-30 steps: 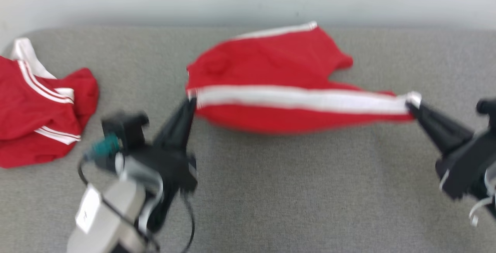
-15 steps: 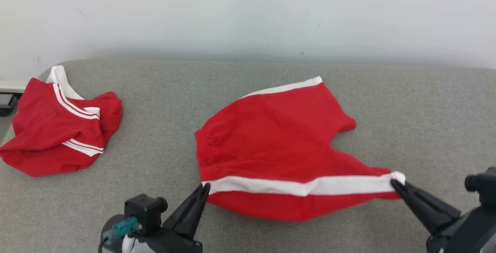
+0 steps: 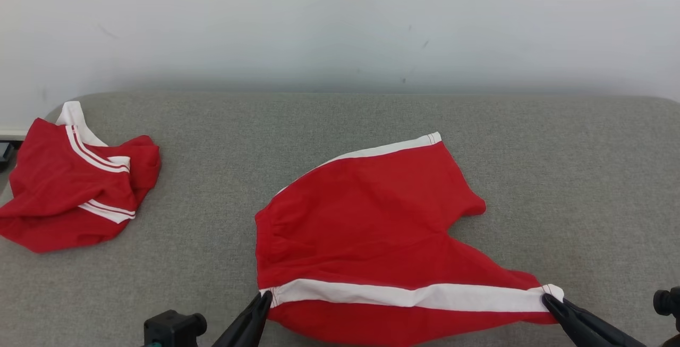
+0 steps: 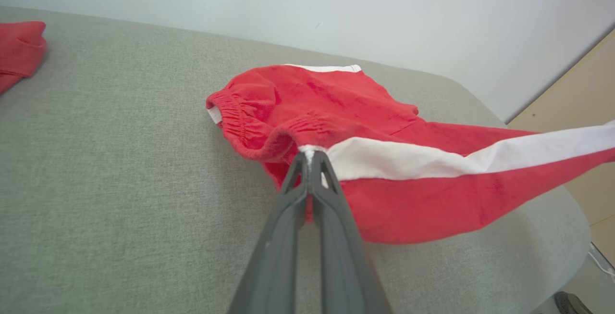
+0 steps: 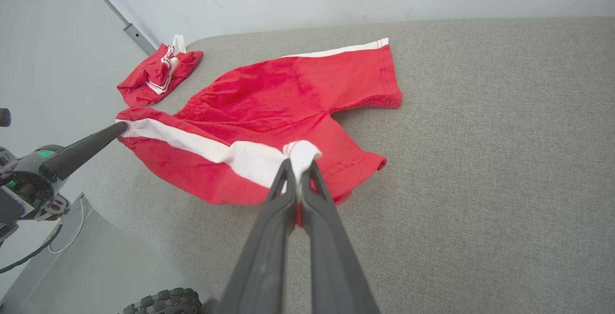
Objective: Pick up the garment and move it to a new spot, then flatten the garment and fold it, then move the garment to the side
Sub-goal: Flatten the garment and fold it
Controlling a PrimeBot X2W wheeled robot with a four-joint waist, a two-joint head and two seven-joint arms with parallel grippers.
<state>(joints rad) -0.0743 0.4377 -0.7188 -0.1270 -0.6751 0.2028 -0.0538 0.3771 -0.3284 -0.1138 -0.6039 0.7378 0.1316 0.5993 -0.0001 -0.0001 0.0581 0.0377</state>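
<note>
Shorts (image 3: 372,219), red with a white side stripe (image 3: 404,295), sit in the middle of the grey table (image 3: 212,140), towards its near edge. The far leg lies flat on the cloth surface, its own white stripe along the far side and its hem turned to the right. The near side is lifted, and its stripe is stretched in an almost straight line between the two end effectors.

The left end effector (image 3: 264,298) is clamped tight on the waistband end of that stripe, its fingers pressed together with white fabric pinched at the tips. The right end effector (image 3: 547,299) is likewise closed on the hem end of the stripe, a small fold of white cloth bunched above its tips. Below the taut stripe the red fabric sags in a shallow curve. The elastic waistband is gathered and faces left.

A second red garment (image 3: 64,198) with thin white trim lies crumpled at the table's far left, well apart from the shorts. A pale wall (image 3: 340,28) stands behind.
</note>
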